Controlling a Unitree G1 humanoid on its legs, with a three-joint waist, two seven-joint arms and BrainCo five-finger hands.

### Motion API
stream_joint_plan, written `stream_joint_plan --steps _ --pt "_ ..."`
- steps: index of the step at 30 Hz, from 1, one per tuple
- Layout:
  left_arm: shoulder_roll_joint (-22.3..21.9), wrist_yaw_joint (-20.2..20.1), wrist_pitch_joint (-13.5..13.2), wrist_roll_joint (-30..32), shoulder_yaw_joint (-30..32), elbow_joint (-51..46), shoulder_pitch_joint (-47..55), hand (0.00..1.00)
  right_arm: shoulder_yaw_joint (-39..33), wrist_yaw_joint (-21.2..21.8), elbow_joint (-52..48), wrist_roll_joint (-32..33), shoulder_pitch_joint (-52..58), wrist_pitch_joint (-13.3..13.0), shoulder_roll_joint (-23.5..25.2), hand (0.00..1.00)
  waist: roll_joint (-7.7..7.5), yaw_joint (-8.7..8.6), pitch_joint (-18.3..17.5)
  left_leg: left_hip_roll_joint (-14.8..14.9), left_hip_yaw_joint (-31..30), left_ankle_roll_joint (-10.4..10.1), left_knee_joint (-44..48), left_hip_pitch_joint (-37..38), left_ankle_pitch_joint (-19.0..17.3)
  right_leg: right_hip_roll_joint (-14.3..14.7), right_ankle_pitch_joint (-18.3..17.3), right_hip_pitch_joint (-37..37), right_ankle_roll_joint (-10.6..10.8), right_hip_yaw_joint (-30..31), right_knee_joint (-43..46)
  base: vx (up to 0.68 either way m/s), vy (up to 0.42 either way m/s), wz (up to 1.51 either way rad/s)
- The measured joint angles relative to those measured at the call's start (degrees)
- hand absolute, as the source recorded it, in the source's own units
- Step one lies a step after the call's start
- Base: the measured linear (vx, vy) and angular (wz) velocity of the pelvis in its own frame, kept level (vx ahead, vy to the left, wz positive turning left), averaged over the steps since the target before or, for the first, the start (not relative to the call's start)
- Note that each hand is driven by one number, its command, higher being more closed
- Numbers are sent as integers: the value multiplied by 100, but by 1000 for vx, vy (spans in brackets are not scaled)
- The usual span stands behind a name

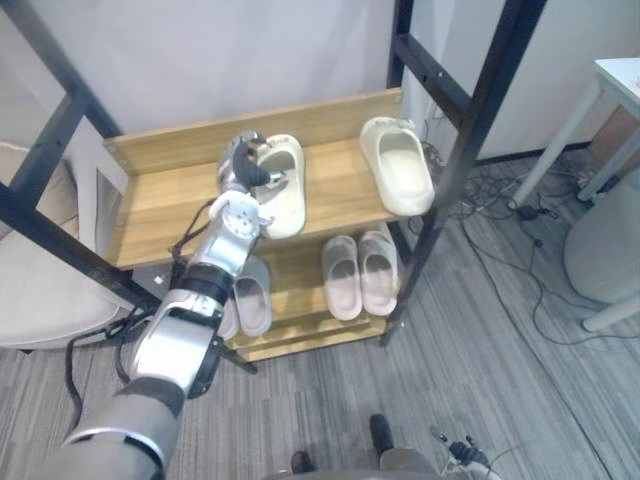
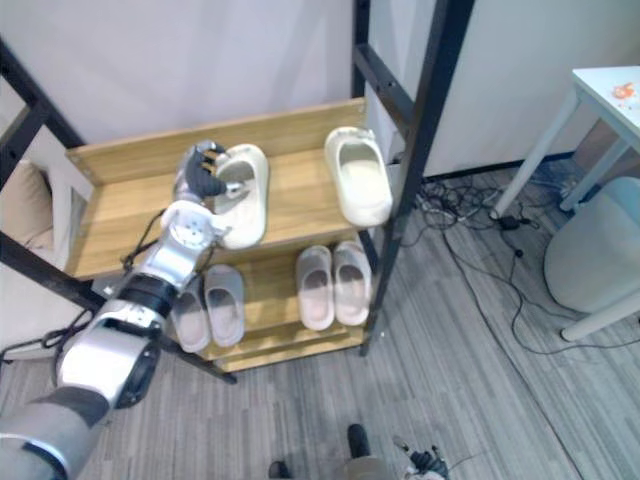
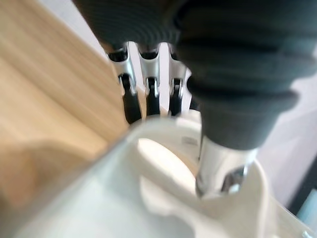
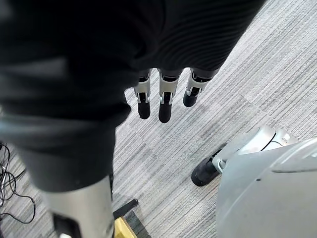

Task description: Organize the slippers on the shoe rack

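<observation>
Two cream slippers lie on the top shelf of the wooden shoe rack [image 1: 165,205]. My left hand [image 1: 241,168] reaches in from the lower left and is on the left cream slipper [image 1: 286,195]. In the left wrist view its fingers [image 3: 132,101] curl over the slipper's [image 3: 148,198] rim while the thumb [image 3: 218,166] presses into its opening. The right cream slipper [image 1: 398,165] lies apart near the shelf's right end, toe toward me. My right hand [image 4: 161,101] hangs over the grey floor with relaxed fingers, holding nothing.
On the lower shelf sit a pinkish pair [image 1: 360,272] and a grey pair [image 1: 252,295]. Black metal frame posts [image 1: 472,125] flank the rack. Off to the right are a white table [image 1: 615,85], a grey round bin [image 1: 605,240] and floor cables [image 1: 520,205].
</observation>
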Motion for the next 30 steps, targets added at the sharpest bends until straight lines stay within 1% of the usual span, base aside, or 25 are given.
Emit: stream_joint_plan --steps 3,8,12,16,19,23,30 --pt "92 5 34 41 56 51 -89 100 -1 5 -25 22 3 -10 -15 0 54 -56 17 23 42 13 0 0 8 42 19 -35 11 57 2 32 -21 -15" --pt "93 -1 16 21 56 54 -176 100 7 7 -29 33 -17 -10 -11 0 57 -45 14 37 5 25 0 4 15 77 19 -54 13 61 25 49 -16 -6" --pt "-41 8 27 -68 55 89 -175 100 49 14 -52 187 -12 -10 -5 0 55 -88 16 -12 -101 42 2 15 25 21 24 14 20 -14 -1 -19 -10 9" --pt "-131 16 32 -76 32 95 -174 100 119 11 -124 197 6 -10 -4 0 52 -117 18 -34 -120 50 4 18 29 -7 26 3 26 -30 -3 -48 -14 4" --pt "-216 123 31 -84 -76 67 -174 100 226 5 -142 199 6 -11 -30 0 52 -119 17 -30 -129 53 4 19 31 -5 27 5 26 -36 -3 0 0 0" --pt "-312 143 23 -83 -260 -94 -174 100 231 3 -153 236 -6 -12 -20 0 52 -134 17 -31 -133 55 1 19 31 -2 27 7 27 -37 -3 0 0 0" --pt "-402 163 21 -82 -302 -132 -174 100 214 -31 -190 241 -18 -42 14 0 52 -238 17 -36 -111 56 1 19 29 -1 36 -3 40 5 -3 -6 -6 -1"
